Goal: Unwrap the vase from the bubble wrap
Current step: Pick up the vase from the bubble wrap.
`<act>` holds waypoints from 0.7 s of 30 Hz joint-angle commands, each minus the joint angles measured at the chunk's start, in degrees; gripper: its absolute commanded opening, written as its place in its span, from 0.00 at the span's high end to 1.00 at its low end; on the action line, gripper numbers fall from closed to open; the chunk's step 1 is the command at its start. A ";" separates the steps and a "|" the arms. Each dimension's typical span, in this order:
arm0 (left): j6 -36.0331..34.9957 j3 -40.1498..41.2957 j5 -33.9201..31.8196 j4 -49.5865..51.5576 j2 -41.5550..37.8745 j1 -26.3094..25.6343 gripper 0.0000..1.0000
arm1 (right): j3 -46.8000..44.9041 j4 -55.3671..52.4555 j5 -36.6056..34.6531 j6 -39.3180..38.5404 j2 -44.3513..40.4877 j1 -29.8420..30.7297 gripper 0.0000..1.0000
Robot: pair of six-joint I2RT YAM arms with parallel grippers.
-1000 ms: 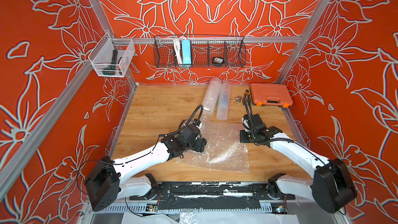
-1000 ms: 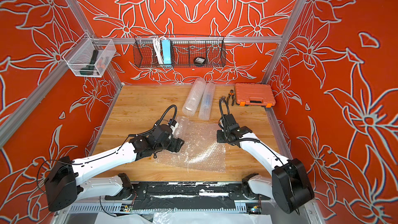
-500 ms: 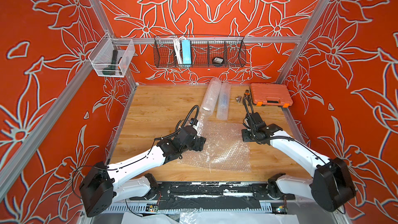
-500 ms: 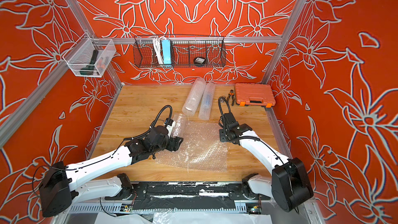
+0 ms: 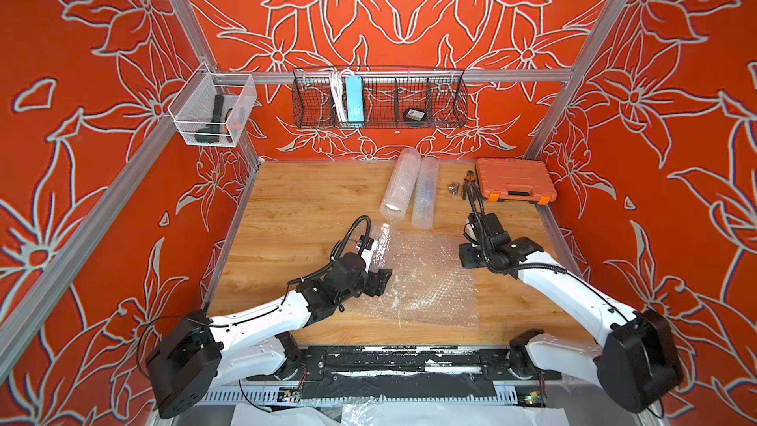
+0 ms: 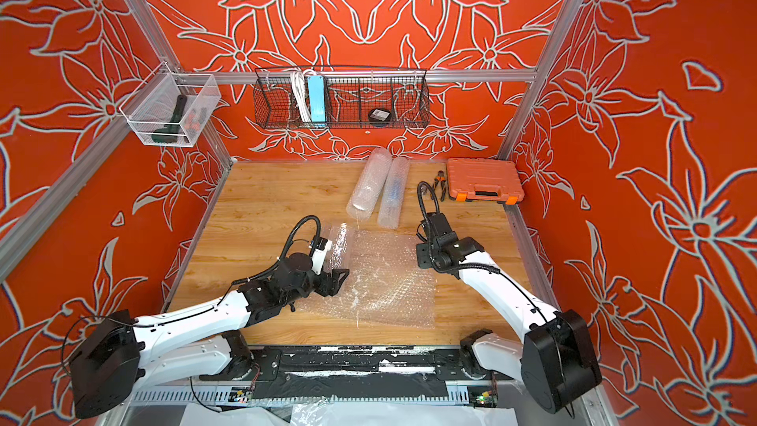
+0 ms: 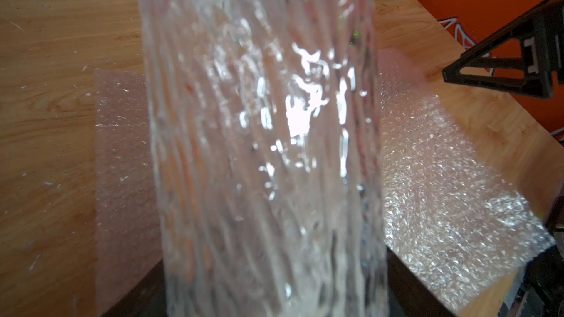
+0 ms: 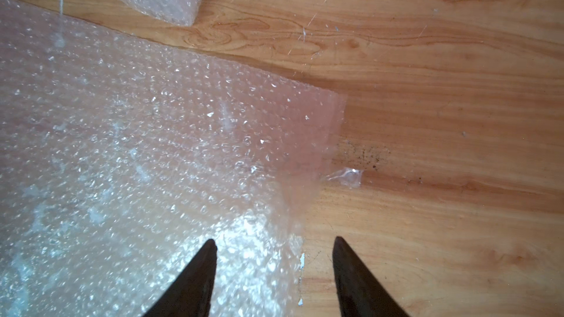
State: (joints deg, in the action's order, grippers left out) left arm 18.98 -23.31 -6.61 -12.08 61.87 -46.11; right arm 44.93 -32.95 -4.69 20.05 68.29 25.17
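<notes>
The left fingers (image 7: 409,288) grip the clear ribbed vase (image 7: 262,147) by one end, at the left edge of the bubble wrap (image 5: 430,284) lying flat on the bench (image 5: 307,206), while the right fingers (image 8: 195,279) stand apart, empty, straddling the sheet's right edge. With the vase apparently bare, a slow, firm carry onto bare wood seems best, since ribbed glass can slip. Whether it touches the sheet is unclear, and what the two rolled tubes (image 5: 405,188) behind contain is hard to make out.

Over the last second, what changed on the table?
The right gripper opened over the edge of the bubble wrap, apparently letting it go. The left gripper still holds the vase. The sheet and the two rolls behind it lie as before.
</notes>
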 commanded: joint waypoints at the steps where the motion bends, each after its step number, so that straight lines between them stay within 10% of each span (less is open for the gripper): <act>1: -2.11 1.76 -0.76 -15.59 -1.36 0.14 0.38 | 0.35 -0.48 -0.70 -0.99 0.75 0.08 0.39; 9: -5.14 5.24 2.55 -22.52 0.19 0.14 0.38 | 1.30 1.97 3.99 -2.01 -2.14 0.09 0.39; 21: -10.39 10.15 7.31 -33.58 -1.31 0.15 0.38 | -2.53 23.79 42.47 1.84 -4.05 0.83 0.39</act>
State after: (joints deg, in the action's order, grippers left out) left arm 10.87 -11.81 -0.64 -36.56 61.98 -46.11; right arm 44.07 -17.47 25.61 20.60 65.21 25.43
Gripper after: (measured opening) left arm 0.786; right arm 0.611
